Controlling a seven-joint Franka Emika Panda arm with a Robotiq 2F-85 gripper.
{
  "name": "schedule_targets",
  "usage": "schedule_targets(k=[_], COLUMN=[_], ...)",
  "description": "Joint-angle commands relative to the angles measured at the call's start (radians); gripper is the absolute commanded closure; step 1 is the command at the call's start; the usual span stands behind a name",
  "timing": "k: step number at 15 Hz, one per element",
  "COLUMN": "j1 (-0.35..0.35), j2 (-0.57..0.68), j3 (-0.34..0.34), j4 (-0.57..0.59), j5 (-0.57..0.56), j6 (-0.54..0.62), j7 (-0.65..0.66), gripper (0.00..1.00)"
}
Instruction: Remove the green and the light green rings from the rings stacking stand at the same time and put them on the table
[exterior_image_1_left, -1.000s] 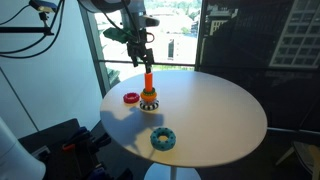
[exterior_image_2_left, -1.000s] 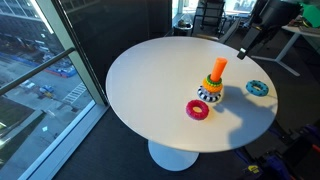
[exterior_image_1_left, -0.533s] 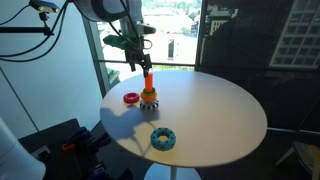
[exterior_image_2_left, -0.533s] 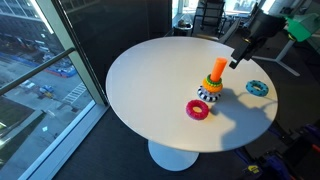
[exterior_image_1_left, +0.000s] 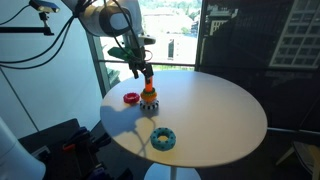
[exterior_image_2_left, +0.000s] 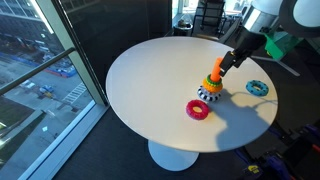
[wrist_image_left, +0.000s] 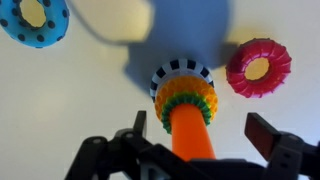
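The rings stacking stand (wrist_image_left: 186, 130) is an upright orange peg on the table (exterior_image_1_left: 215, 110). It also shows in both exterior views (exterior_image_1_left: 148, 97) (exterior_image_2_left: 213, 86). A green ring (wrist_image_left: 207, 105) sits on the peg above a yellow-orange ring (wrist_image_left: 183, 90) and a black-and-white ring (wrist_image_left: 180, 68). I cannot tell a separate light green ring. My gripper (wrist_image_left: 200, 140) is open, with one finger on each side of the peg's top. Its fingertips reach down beside the peg's upper part in both exterior views (exterior_image_1_left: 145, 72) (exterior_image_2_left: 227, 62).
A red ring (wrist_image_left: 258, 67) lies on the table beside the stand, also in both exterior views (exterior_image_1_left: 131, 97) (exterior_image_2_left: 197, 109). A blue dotted ring (wrist_image_left: 35, 20) lies farther off (exterior_image_1_left: 163, 138) (exterior_image_2_left: 258, 88). Windows stand behind the table (exterior_image_2_left: 150, 80).
My gripper has come down and sideways from above the table until it is over the peg's top. The rings have not moved.
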Motion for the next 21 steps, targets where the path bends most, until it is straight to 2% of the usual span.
schedule_targets(k=[1,21], j1=[0.003,0.018], j2=[0.045,0.145], j3=[-0.001,-0.02], j4=[0.01,0.018], j5=[-0.024,-0.029], j6=[0.038,0.148], j7=[0.061,0.211], gripper=[0.0,0.0])
